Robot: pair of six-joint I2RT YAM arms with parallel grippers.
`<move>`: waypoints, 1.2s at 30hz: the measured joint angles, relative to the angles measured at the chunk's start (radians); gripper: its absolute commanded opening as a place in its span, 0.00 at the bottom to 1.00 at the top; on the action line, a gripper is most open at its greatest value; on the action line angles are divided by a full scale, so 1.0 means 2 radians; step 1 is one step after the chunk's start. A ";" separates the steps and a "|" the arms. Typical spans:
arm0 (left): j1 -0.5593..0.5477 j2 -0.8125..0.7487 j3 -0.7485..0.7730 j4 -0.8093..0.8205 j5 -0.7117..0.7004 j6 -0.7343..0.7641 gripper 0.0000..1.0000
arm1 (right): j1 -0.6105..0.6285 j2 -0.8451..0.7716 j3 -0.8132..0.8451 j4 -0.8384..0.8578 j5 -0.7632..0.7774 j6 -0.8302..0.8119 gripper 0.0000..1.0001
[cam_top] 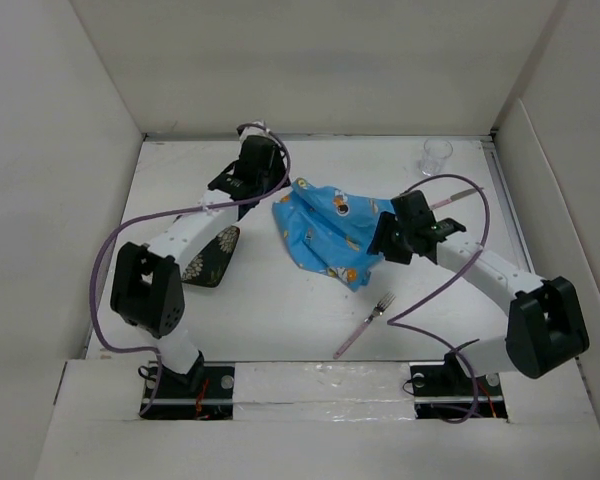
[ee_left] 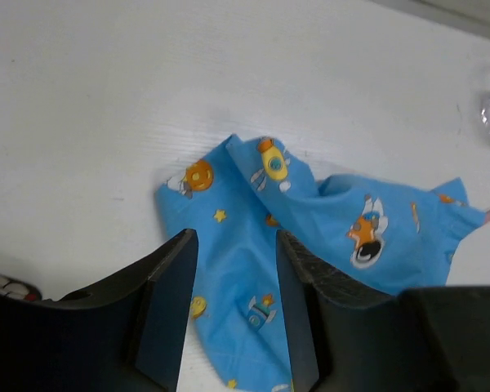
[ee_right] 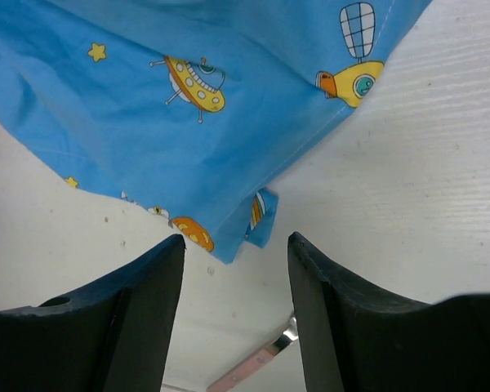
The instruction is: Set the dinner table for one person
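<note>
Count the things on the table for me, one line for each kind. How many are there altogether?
Blue placemat: 1
Glass: 1
Fork: 1
Other pink-handled utensil: 1
Dark flowery dish: 1
Total: 5

The top camera hangs above and behind the arm bases, looking down on the whole desk (cam_top: 280,320). The wrist cameras look down past the left gripper (ee_left: 234,238) and right gripper (ee_right: 237,241) from close range, the right seemingly closer. All three views share the blue cloth (cam_top: 325,230).
</note>
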 measured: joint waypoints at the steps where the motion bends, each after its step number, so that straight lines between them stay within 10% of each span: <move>1: -0.006 -0.013 -0.012 -0.004 -0.010 0.006 0.38 | -0.003 0.011 0.003 0.004 -0.001 0.001 0.58; 18: -0.060 0.023 -0.182 -0.030 0.078 -0.022 0.58 | -0.049 0.143 0.049 0.038 -0.004 0.011 0.44; 21: -0.067 0.036 -0.167 -0.018 0.081 -0.023 0.38 | -0.049 0.143 0.049 0.044 -0.006 0.010 0.31; 23: -0.070 0.056 -0.153 -0.012 0.078 -0.024 0.00 | -0.049 0.143 0.049 0.049 -0.009 0.010 0.17; 25: -0.071 0.072 -0.136 -0.012 0.067 -0.018 0.00 | -0.049 0.143 0.049 0.051 -0.011 0.010 0.00; 36: 0.023 0.092 0.067 -0.077 0.014 0.049 0.00 | -0.032 0.119 0.056 0.057 -0.060 0.003 0.00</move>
